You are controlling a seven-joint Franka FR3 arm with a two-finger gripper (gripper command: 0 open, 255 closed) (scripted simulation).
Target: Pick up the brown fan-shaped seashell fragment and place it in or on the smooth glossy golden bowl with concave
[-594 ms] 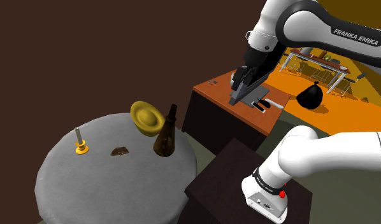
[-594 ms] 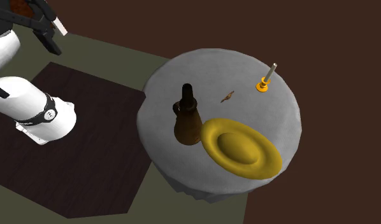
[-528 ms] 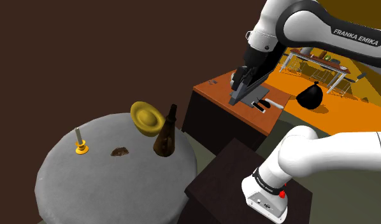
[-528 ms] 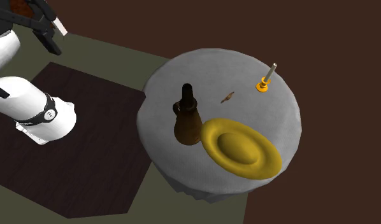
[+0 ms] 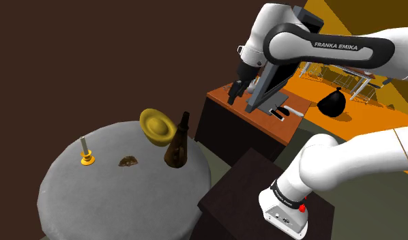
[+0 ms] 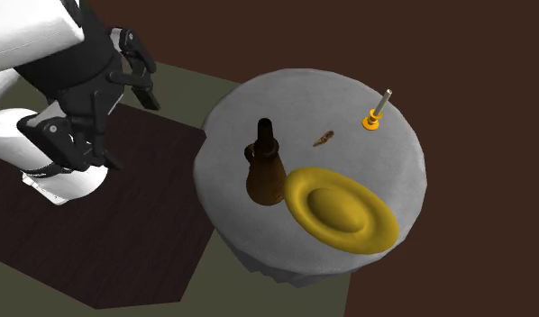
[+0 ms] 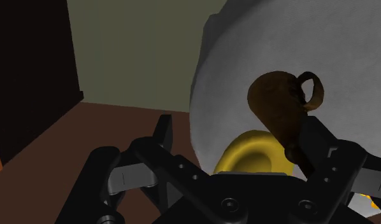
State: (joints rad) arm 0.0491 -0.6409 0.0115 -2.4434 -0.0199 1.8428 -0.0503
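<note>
The small brown fan-shaped shell lies flat on the round grey table, between the candle holder and the jug. The glossy golden bowl sits at the table's rim beside the jug. My black gripper hangs in the air off the table, on the jug's side and well away from the shell. Its fingers stand wide apart and hold nothing.
A tall brown jug stands between my gripper and the shell. A yellow candle holder is at the table's far side. An orange-brown counter stands behind, and my base stands on a dark wooden table.
The arm has swung toward the table: the gripper moved to the shoulder view's left and came down into the second exterior view. The shell has tipped and shifted slightly; the table's other objects have not moved.
</note>
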